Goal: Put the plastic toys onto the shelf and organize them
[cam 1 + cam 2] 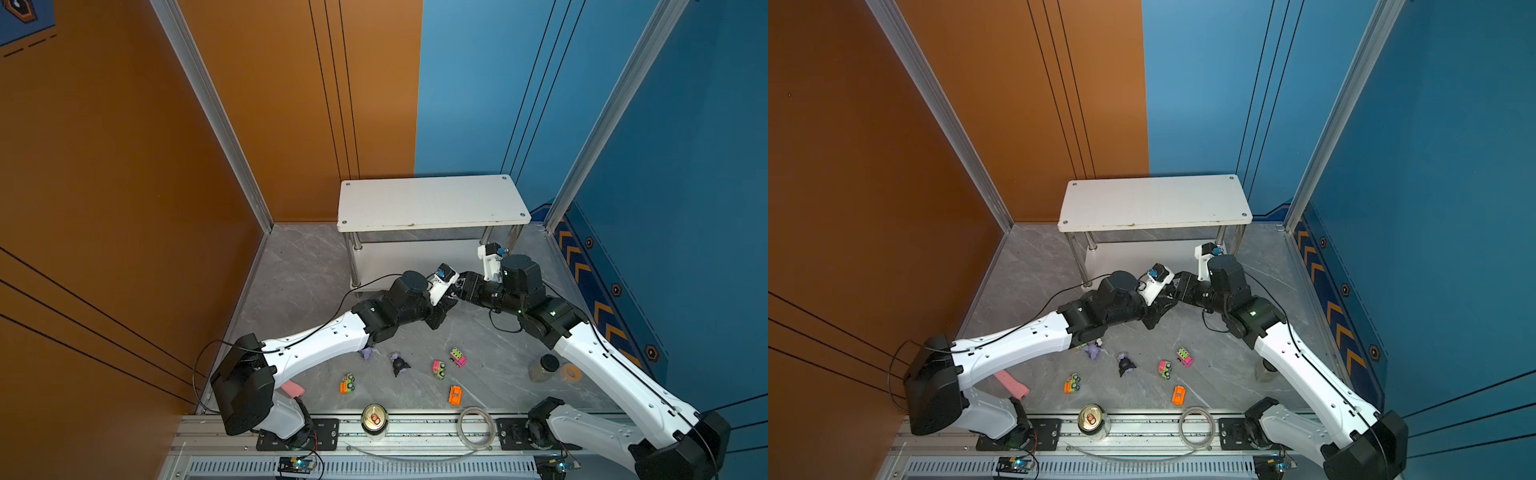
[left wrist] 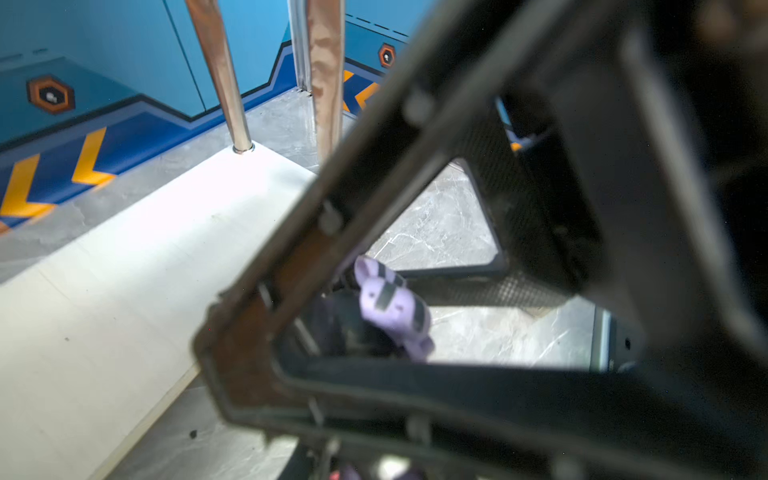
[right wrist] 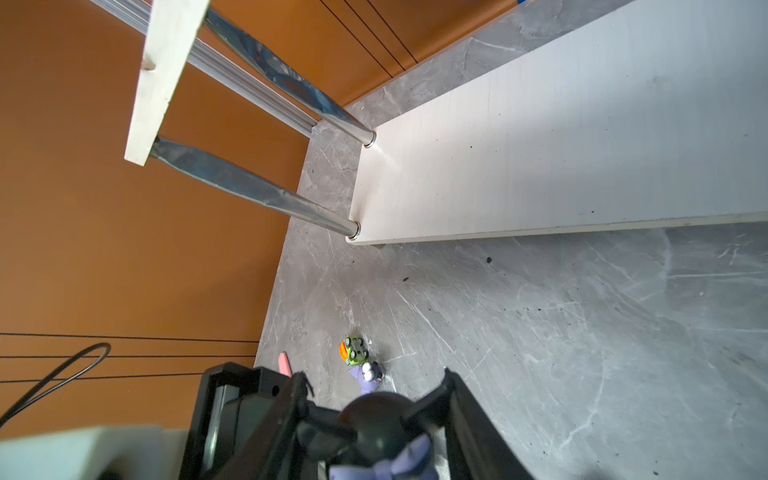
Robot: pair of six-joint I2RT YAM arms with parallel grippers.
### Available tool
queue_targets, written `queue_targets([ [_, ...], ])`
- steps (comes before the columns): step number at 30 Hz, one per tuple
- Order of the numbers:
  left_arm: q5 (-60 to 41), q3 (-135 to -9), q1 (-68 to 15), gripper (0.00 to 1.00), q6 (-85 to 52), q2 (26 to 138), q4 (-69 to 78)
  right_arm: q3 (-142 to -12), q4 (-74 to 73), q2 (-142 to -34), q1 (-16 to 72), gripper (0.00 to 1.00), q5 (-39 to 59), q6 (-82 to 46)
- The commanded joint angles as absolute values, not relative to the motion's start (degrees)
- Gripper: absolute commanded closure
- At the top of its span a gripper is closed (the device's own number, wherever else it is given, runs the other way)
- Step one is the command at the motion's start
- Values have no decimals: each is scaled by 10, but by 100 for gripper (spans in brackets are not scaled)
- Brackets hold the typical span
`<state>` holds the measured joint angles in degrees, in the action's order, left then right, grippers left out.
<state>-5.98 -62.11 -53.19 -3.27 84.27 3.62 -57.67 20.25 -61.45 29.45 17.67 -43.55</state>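
The grey marble-look worktop (image 1: 498, 374) carries the white shelf (image 1: 432, 203) at its far side, standing on chrome legs. Nearer, scattered flat on the worktop, lie an orange-green car (image 1: 347, 383), a pink-green car (image 1: 438, 369), a pink car (image 1: 457, 357) just beside it and an orange car (image 1: 455, 395). A black figurine (image 1: 400, 364) and a purple figurine (image 1: 367, 353) lie among them. A black-lidded jar (image 1: 543, 368) and a tape roll (image 1: 570, 372) sit together at one side, a pink block (image 1: 292, 389) at the opposite side.
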Motion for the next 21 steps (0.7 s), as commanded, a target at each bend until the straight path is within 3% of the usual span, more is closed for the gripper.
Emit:
queue_targets([
  [1, -74, -608, -531, 90, 47, 810, 46, -599, 260, -595, 291, 82, 192, -421],
  [7, -104, -620, -537, 92, 93, 794, 1, -614, 271, -603, 290, 45, 242, -417],
  [15, -140, -616, -539, 92, 95, 781, -2, -629, 273, -617, 284, 20, 280, -416],
  [19, -152, -615, -539, 92, 93, 777, -2, -624, 257, -617, 275, 21, 294, -426],
  [21, -155, -614, -539, 92, 93, 776, -3, -621, 248, -617, 274, 32, 300, -431],
])
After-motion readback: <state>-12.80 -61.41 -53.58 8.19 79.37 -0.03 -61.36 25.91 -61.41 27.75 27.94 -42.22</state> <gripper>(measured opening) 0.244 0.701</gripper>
